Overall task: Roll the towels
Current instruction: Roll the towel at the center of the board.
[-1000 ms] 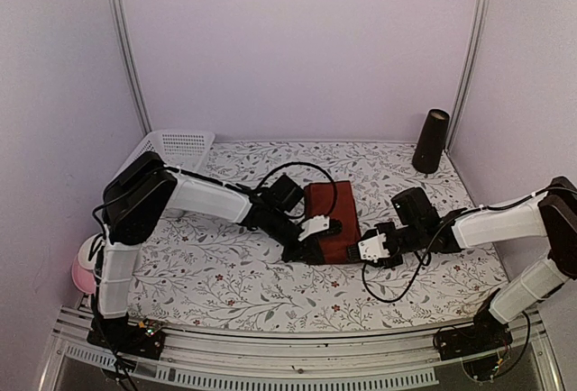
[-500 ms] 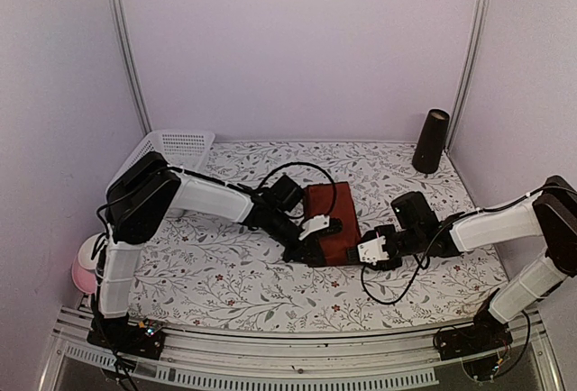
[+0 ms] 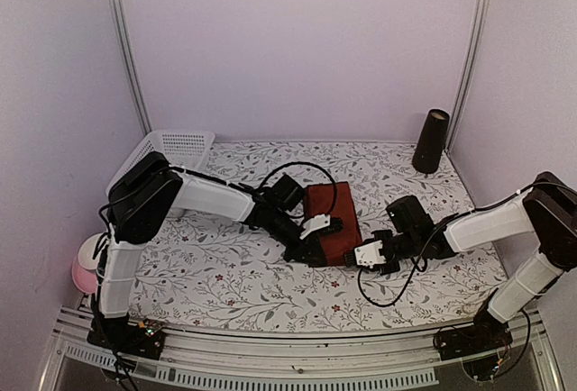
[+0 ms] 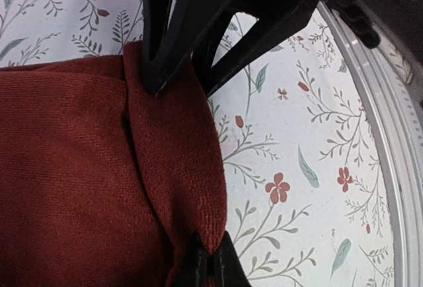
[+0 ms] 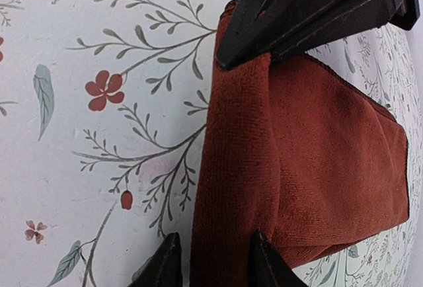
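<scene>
The dark red towel [image 3: 338,215] lies near the middle of the flowered table [image 3: 225,278], a little right of centre in the top view. Its lower edge in that view is turned up into a thick fold, and this fold runs from one arm to the other.

The left gripper [image 4: 211,268] is at the left end of the fold, clenched on the cloth. In the left wrist view its two black tips meet at the bottom of the frame, with the red fold caught between them.

The right gripper [image 5: 213,257] is at the right end of the same fold. Its two fingers stand apart, one on each side of the fold. The finger on the right of the frame touches the cloth and the other is just beside it over the table, and this gripper is closing on the towel.

A white basket [image 3: 176,150] stands at the upper left corner of the table. A black cone-like object [image 3: 431,141] stands at the upper right corner.
</scene>
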Robot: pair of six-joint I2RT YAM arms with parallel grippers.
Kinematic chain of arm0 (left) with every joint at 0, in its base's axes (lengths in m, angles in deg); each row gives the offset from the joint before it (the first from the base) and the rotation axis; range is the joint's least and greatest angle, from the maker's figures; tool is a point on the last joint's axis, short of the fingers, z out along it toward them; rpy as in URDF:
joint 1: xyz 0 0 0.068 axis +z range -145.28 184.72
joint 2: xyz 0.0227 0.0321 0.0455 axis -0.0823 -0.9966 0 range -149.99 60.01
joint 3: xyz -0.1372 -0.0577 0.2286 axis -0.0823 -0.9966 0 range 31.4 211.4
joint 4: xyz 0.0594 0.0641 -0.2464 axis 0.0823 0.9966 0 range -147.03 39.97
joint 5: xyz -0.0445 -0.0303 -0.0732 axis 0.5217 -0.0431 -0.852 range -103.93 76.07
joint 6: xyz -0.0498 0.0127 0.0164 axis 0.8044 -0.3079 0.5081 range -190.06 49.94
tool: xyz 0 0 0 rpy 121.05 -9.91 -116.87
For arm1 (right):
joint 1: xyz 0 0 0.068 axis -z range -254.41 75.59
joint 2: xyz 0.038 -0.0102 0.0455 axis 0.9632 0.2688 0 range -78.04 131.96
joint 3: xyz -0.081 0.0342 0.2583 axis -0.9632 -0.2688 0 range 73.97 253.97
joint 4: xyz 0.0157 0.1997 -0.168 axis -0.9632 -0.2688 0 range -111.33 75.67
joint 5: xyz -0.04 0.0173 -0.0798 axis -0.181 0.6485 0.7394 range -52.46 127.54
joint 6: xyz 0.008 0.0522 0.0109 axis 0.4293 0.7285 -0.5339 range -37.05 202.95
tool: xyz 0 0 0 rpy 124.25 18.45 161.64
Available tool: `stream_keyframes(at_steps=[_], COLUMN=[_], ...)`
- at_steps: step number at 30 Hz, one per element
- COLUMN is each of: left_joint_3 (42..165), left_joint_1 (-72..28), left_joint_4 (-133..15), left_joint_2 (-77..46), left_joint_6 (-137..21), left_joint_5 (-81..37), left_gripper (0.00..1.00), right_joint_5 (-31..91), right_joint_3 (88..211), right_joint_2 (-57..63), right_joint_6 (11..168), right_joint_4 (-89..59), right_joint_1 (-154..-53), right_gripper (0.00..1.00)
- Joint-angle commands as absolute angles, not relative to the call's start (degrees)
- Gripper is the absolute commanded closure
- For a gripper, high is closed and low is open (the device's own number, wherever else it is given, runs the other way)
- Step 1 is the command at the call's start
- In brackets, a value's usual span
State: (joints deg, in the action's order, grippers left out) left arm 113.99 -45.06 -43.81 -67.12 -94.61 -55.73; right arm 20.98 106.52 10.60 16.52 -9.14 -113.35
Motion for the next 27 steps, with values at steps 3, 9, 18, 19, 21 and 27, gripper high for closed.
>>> stream_keyframes(at_steps=[3,9,18,19,21,27], left_joint_3=[115.1,114.3,106.1,105.0,103.6,96.5], left_joint_1=[-44.2,-43.9,-44.4,-44.6,-45.3,-48.2], left_joint_4=[-41.6,-40.1,-47.6,-49.8,-51.2,-59.1], left_joint_2=[-68.5,-66.0,-55.8,-54.9,-53.6,-48.9], left_joint_6=[-94.6,-95.7,-96.8,-96.9,-98.0,-104.0], left_joint_5=[-56.8,-54.6,-47.6,-46.8,-45.1,-39.7], left_gripper=[0.99,0.66,0.38,0.38,0.40,0.44], right_joint_5=[23.0,20.9,13.1,12.3,10.4,4.0], right_joint_3=[107.6,110.4,118.7,119.6,121.7,131.3], right_joint_2=[12.9,12.5,17.0,17.7,19.3,25.9], right_joint_6=[18.0,18.1,17.6,17.6,17.6,17.2], right_joint_4=[-8.8,-15.2,-35.0,-36.4,-39.7,-53.1], right_joint_1=[-113.7,-113.6,-112.7,-112.3,-111.2,-107.4], right_gripper=[0.88,0.97,0.97,0.97,0.97,0.96])
